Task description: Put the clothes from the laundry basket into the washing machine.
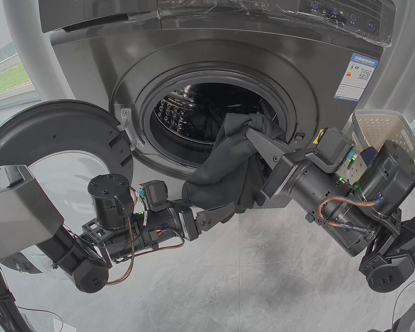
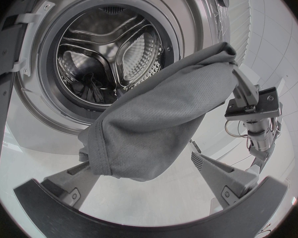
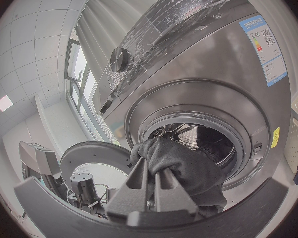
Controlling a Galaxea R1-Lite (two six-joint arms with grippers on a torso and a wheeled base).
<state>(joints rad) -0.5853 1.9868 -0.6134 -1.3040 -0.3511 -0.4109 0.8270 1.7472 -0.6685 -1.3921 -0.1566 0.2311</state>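
Note:
A dark grey garment [image 1: 226, 167] hangs in front of the washing machine's [image 1: 244, 47] round drum opening [image 1: 203, 116]. My right gripper [image 1: 251, 133] is shut on its upper end at the opening's lower right rim, and its closed fingers [image 3: 142, 179] pinch the cloth [image 3: 178, 162]. My left gripper [image 1: 226, 212] sits just under the garment's hanging bottom, open; its fingers [image 2: 69, 179] are spread wide on either side of the cloth [image 2: 149, 123]. More dark clothing [image 2: 89, 90] lies inside the drum. The white laundry basket [image 1: 387, 127] stands to the machine's right, behind my right arm.
The machine's round door [image 1: 55, 134] stands swung open on the left, close to my left arm. A blue item [image 1: 369, 155] shows in the basket. Bare grey tiled floor [image 1: 244, 273] lies in front of the machine.

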